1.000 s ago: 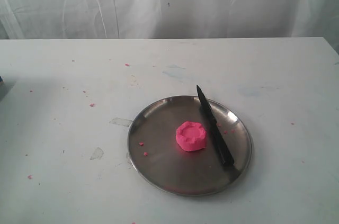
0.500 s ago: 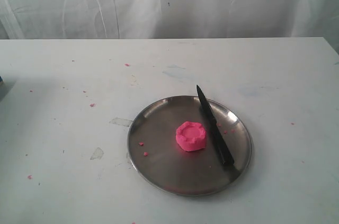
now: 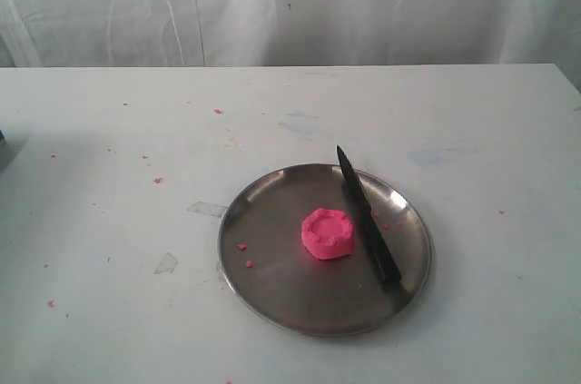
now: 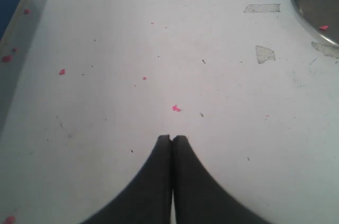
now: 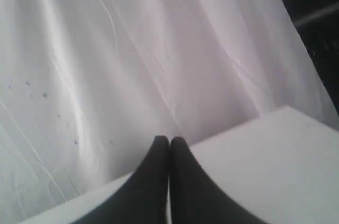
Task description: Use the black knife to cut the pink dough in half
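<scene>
While the pink dough (image 3: pixel 328 233) is sitting as one whole round puck with a dented top near the middle of the steel plate (image 3: pixel 272 298), the black knife (image 3: pixel 368 218) is lying just beside it on the same plate, on the right arm's side. The knife's pointed tip is reaching the plate's far rim and its handle is resting toward the near rim; whether blade and dough are touching cannot be told. Two pink crumbs (image 3: pixel 245 255) are lying on the plate on the dough's other side. The plate is resting on a white table (image 3: pixel 100 184) that is carrying more pink specks and scraps of clear tape (image 3: pixel 207 209).

The left gripper (image 4: pixel 172 139) is hanging over bare tabletop with its fingertips pressed together, gripping nothing, well apart from the plate. The right gripper (image 5: pixel 169 140) is likewise pinched closed and empty, pointing at the white curtain (image 5: pixel 132 49) past the table's edge.
</scene>
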{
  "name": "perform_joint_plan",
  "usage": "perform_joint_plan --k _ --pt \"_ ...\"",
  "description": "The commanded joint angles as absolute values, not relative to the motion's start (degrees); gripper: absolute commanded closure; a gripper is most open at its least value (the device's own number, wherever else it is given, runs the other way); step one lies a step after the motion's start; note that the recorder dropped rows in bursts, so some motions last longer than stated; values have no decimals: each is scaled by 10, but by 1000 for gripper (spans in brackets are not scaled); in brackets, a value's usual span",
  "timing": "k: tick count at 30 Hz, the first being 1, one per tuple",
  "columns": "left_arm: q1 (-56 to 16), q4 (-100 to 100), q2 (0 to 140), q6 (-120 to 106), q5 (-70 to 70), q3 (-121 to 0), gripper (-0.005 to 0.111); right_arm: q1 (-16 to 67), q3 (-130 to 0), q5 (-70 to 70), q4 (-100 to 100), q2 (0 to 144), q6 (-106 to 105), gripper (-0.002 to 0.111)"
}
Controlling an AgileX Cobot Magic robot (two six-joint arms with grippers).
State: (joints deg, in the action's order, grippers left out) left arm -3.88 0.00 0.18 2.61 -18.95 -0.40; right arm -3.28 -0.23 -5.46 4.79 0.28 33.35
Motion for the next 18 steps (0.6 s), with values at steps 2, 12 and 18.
perform_joint_plan --k 2,12,18 --pt "-41 0 0 26 -194 0 107 -33 0 18 49 0 326 108" --pt "-41 0 0 26 -194 0 107 -33 0 77 51 15 298 108" --pt "-41 0 0 26 -194 0 107 -33 0 60 78 134 292 108"
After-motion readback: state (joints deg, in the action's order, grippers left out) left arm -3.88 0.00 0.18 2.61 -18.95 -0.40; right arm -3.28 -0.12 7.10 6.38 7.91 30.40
